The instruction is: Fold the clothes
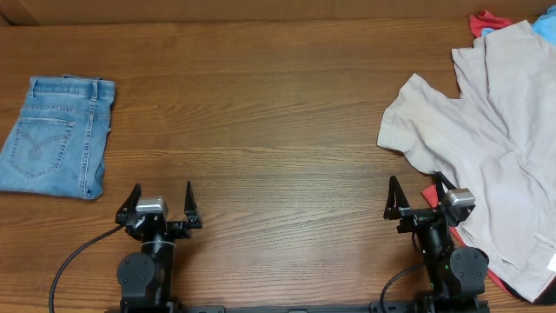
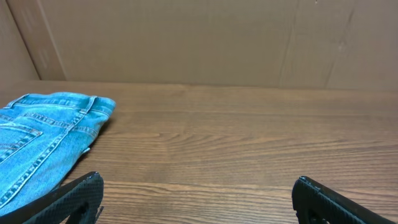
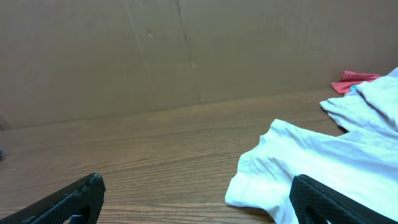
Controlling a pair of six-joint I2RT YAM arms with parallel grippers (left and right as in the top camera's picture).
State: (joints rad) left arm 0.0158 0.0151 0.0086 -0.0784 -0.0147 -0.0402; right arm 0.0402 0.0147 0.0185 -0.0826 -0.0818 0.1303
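Large light beige shorts point(image 1: 486, 139) lie crumpled at the right of the table, on top of red cloth point(image 1: 488, 21) and other garments. In the right wrist view they look pale white point(image 3: 311, 162). Folded denim-blue shorts point(image 1: 54, 135) lie flat at the far left, also in the left wrist view point(image 2: 43, 134). My left gripper point(image 1: 162, 198) is open and empty near the front edge, right of the denim. My right gripper point(image 1: 415, 193) is open and empty, its right finger beside the beige shorts' front leg hem.
A brown cardboard wall point(image 2: 199, 37) stands along the table's back edge. Bare wooden tabletop point(image 1: 261, 130) spans the middle between the two garments. A bit of red fabric point(image 1: 430, 193) peeks out under the beige shorts near my right gripper.
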